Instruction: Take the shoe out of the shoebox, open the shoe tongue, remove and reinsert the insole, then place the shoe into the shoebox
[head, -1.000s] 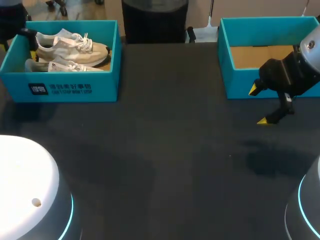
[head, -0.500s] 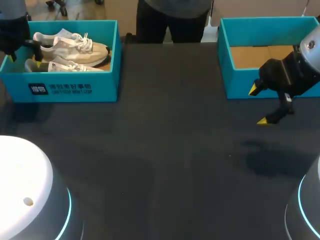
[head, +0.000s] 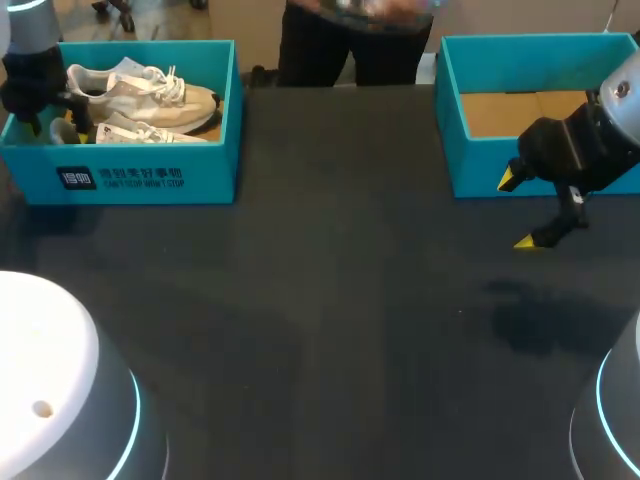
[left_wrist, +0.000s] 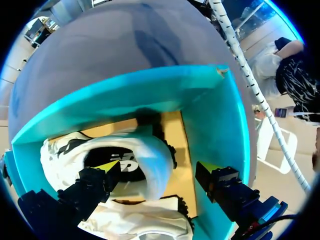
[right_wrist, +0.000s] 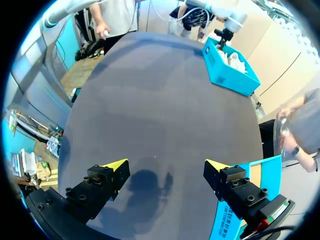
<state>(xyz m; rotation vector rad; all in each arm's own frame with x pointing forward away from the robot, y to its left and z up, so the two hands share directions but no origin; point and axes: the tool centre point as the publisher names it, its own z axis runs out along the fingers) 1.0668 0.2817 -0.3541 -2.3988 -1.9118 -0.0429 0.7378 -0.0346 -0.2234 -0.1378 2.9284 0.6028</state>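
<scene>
Fingers of the left gripper (left_wrist: 157, 169) are open around the heel of a shoe (left_wrist: 150, 150). One tip is inside the shoe and the other is out by the wall of the box (left_wrist: 220, 130). A second shoe (left_wrist: 145, 220) lies beside it in the box. The box sits at the far left of the table (head: 330, 280). At the far right, the right gripper (head: 517, 211) hangs open above the table, just beside the other box (head: 470, 170).

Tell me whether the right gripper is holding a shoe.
No, the right gripper is open with only bare table between its fingers.
</scene>
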